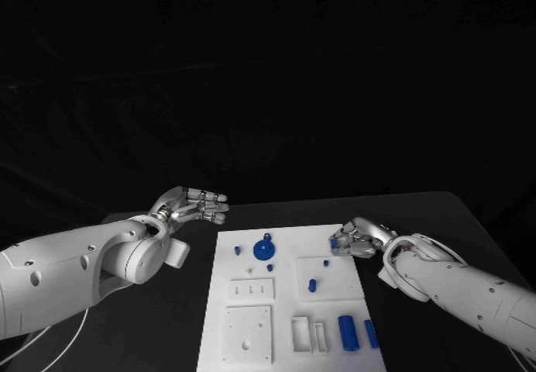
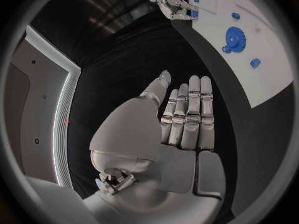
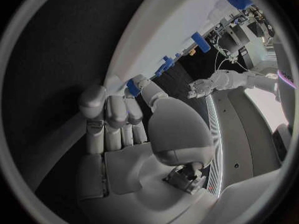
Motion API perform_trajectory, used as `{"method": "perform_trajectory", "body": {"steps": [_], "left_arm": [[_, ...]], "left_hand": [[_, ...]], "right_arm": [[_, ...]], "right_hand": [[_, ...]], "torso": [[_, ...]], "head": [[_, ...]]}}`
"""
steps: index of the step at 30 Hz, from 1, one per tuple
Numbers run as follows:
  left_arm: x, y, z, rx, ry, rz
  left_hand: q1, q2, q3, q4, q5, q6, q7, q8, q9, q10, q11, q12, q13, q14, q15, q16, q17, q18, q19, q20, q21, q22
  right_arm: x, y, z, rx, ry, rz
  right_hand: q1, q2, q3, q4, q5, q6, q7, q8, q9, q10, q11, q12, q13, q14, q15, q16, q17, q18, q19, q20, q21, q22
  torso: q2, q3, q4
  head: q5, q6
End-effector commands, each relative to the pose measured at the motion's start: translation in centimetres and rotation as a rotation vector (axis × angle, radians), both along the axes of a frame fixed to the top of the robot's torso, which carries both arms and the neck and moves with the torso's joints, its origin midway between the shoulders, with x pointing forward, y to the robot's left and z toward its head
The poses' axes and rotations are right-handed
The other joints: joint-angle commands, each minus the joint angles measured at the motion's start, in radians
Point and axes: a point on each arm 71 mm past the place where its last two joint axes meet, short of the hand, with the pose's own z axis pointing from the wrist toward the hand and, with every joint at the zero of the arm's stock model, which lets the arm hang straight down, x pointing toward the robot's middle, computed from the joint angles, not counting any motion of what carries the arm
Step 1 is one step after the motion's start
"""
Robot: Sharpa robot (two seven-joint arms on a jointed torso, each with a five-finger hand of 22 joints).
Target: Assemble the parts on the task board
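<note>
Here, right hand [image 1: 359, 239] fingers curled round a blue part [image 1: 335, 244] at board edge [image 1: 218, 310], left hand [image 1: 192, 205] spread, empty.

The white task board [image 1: 293, 310] lies flat in the middle of the black table, long side running away from the robot. On it sit small blue parts: a toothed gear [image 1: 263, 249] near the far end, two cylinders [image 1: 348, 333] lying side by side at the near right corner, and a small piece [image 1: 313, 285] mid-board.
</note>
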Motion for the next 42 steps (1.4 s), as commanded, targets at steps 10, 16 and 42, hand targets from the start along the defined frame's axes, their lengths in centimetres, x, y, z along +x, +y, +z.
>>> {"method": "perform_trajectory", "body": {"steps": [10, 16, 42], "left_arm": [[-0.2, -1.3, -0.5, 0.078, 0.074, -0.092], [0.0, -2.3, -0.6, 0.139, 0.120, -0.118], [1.6, -7.1, -1.1, 0.327, 0.299, -0.206]], "left_hand": [[-0.062, 0.007, -0.001, 0.071, 0.006, 0.048, -0.021, -0.002, -0.002, 0.077, -0.029, -0.002, 0.001, 0.092, -0.036, 0.064, 0.036, -0.009, 0.078, -0.036, 0.039, 0.014], [-0.074, -0.006, 0.005, 0.120, 0.006, 0.057, -0.032, -0.002, -0.003, 0.179, -0.063, -0.003, 0.002, 0.125, -0.071, 0.188, 0.105, -0.030, 0.118, -0.077, 0.105, 0.052], [-0.332, -0.049, -0.045, 0.294, 0.097, 0.106, -0.114, 0.021, 0.689, 0.279, -0.152, 0.342, 0.367, -0.017, -0.154, 0.911, 0.475, -0.051, 0.018, -0.162, 0.493, 0.367]], "right_arm": [[0.4, 1.0, 2.0, 0.033, -0.032, -0.019], [0.6, 2.2, 3.3, 0.032, -0.044, 0.000], [-0.5, 12.7, 6.7, -0.021, -0.054, 0.095]], "right_hand": [[-0.023, -0.013, 0.080, 0.029, 0.013, -0.006, 0.007, 0.007, 0.002, -0.006, -0.006, -0.003, 0.002, 0.002, -0.003, 0.004, 0.003, 0.000, 0.034, -0.001, 0.005, 0.103], [-0.026, -0.017, 0.081, 0.033, 0.007, -0.004, 0.006, 0.008, 0.002, -0.006, -0.006, -0.003, 0.002, 0.002, -0.002, 0.002, 0.002, 0.001, 0.034, -0.001, 0.003, 0.103], [-0.017, -0.024, 0.094, 0.044, -0.018, -0.008, 0.007, 0.007, 0.002, -0.007, -0.007, -0.004, 0.003, 0.002, -0.002, -0.002, -0.001, 0.007, 0.035, 0.000, -0.004, 0.101]], "torso": [[-0.004, 0.0001, -0.0026], [-0.011, -0.0012, -0.0078], [-0.046, -0.0089, -0.0224]], "head": [[-0.011, 0.009], [-0.004, 0.008], [0.006, -0.004]]}}
